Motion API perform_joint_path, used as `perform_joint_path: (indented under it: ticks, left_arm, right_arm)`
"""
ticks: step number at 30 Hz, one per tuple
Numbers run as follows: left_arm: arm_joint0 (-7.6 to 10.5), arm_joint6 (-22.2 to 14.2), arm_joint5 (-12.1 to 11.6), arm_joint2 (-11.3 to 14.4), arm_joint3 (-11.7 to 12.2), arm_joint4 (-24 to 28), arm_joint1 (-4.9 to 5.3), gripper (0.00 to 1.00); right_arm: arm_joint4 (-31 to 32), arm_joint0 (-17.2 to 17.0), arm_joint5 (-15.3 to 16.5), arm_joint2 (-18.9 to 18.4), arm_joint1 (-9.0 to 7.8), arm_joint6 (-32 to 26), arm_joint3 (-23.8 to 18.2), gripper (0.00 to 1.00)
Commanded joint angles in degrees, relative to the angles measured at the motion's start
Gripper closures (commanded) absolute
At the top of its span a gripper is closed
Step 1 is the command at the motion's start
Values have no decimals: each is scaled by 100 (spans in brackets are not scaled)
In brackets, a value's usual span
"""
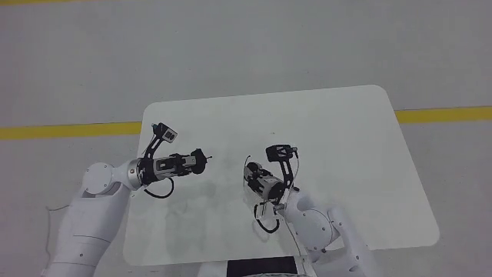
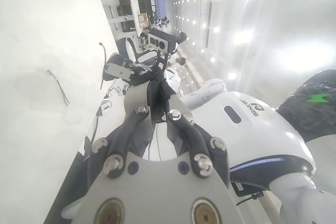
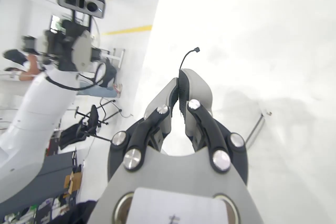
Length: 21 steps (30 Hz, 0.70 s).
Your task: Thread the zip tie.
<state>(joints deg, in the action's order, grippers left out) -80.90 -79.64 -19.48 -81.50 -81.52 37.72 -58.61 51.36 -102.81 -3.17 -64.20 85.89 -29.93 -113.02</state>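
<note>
Table (image 1: 346, 138), white and rounded at the corners, carried the work. The left pincer (image 1: 201, 159) hung at 9 o'clock from its middle, jaws drawn together; whether anything sat between them I could not tell. The right pincer (image 3: 179, 84), at 3 o'clock from the left one, was closed tight on the zip tie (image 3: 183, 58), whose black strap curved out past the fingertips and ended in its small square head, clear of the table. The zip tie looked light, thin, springy and rather slick, so it would probably bend under any push. The tail is best pinched close behind its tip, so that it stays stiff while it is fed into the head.
</note>
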Motion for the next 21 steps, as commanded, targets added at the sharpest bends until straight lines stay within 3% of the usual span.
perform_joint_path:
  ticks: [1,7,14,21]
  left_arm:
    - [0,0,0,0,0,0,0,100]
    - [0,0,0,0,0,0,0,100]
    - [0,0,0,0,0,0,0,100]
    - [0,0,0,0,0,0,0,100]
  right_arm:
    - [-77,-58,98,132,7,549,13,100]
    - [-104,-129,281,476,19,1541,60,100]
    - [-89,-75,680,679,-106,2655,241,100]
    - [-88,-74,678,688,-114,2673,242,100]
